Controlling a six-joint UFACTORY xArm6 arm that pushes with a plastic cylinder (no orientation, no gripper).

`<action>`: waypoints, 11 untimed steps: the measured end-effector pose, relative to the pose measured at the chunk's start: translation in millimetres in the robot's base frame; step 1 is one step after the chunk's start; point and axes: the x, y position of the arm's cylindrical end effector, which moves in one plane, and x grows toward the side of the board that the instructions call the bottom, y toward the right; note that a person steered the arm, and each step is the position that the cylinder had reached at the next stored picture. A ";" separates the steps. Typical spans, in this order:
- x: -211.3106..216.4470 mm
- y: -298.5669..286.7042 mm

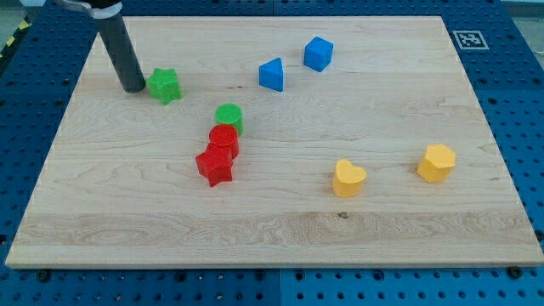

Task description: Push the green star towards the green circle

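Note:
The green star (163, 86) lies on the wooden board at the view's upper left. My tip (133, 87) rests on the board just left of the star, close to it or touching its left side. The green circle (229, 117) lies to the right of the star and lower, near the board's middle. It touches the red circle (224, 138) just below it.
A red star (215, 165) sits below the red circle. A blue triangle (271, 75) and a blue cube (318, 53) lie at the upper middle. A yellow heart (348, 178) and a yellow hexagon (436, 162) lie at the lower right. The board's edge (76, 81) runs just left of my tip.

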 end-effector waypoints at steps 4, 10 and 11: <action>3.3 34.5; 0.7 101.0; -18.2 102.2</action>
